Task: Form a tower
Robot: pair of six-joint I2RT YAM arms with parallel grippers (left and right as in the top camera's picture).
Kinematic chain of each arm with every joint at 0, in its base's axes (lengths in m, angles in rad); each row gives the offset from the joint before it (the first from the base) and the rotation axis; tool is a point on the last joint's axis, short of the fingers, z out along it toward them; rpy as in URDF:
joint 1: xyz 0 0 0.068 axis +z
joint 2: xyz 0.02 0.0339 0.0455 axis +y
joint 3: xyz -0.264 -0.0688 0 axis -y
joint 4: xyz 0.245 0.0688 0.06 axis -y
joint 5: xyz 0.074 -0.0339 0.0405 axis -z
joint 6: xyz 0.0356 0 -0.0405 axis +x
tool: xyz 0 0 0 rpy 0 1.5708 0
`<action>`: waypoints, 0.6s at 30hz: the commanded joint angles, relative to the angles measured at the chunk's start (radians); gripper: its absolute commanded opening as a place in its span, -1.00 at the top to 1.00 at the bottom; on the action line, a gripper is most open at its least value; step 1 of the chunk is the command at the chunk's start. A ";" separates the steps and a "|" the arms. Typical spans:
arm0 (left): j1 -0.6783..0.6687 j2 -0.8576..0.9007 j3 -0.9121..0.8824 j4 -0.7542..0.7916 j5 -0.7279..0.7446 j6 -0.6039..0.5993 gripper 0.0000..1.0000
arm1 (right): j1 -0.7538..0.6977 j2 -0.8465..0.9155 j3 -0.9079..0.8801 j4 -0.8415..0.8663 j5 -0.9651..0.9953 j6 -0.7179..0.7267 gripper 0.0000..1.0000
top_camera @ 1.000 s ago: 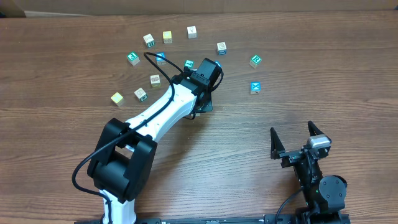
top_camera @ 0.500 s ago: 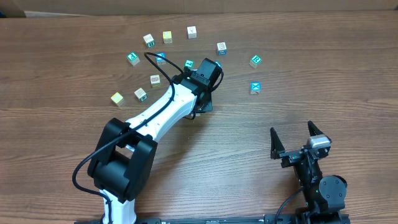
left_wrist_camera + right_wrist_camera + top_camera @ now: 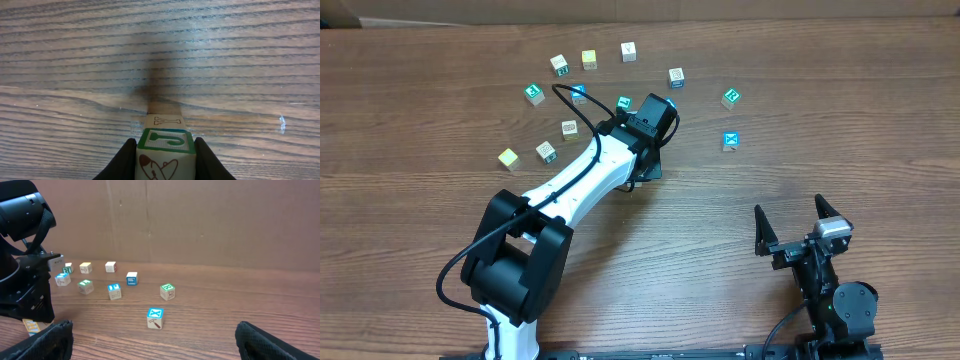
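Seemingly nothing is being moved; stacking is being paused. A cube (image 3: 166, 142) is being kept clenched by the left gripper (image 3: 165, 156), the right gripper (image 3: 789, 212) being left released.

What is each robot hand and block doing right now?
Left gripper: jaws shut on the green-framed wooden cube.
Right gripper: jaws open, empty.
Cream wooden cube with X-like mark: just beyond the held cube, mostly hidden.
Blue-faced wooden cube with white X: alone on the table, unstacked.
Other small wooden cubes: loose, single, scattered.
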 commanded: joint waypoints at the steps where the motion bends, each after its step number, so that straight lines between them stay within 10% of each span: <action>1: -0.008 0.016 -0.009 0.002 -0.020 0.020 0.56 | 0.007 -0.009 -0.010 0.003 0.006 -0.001 -1.00; 18: -0.008 0.016 -0.009 0.002 -0.020 0.021 0.37 | 0.007 -0.009 -0.010 0.003 0.006 -0.001 -1.00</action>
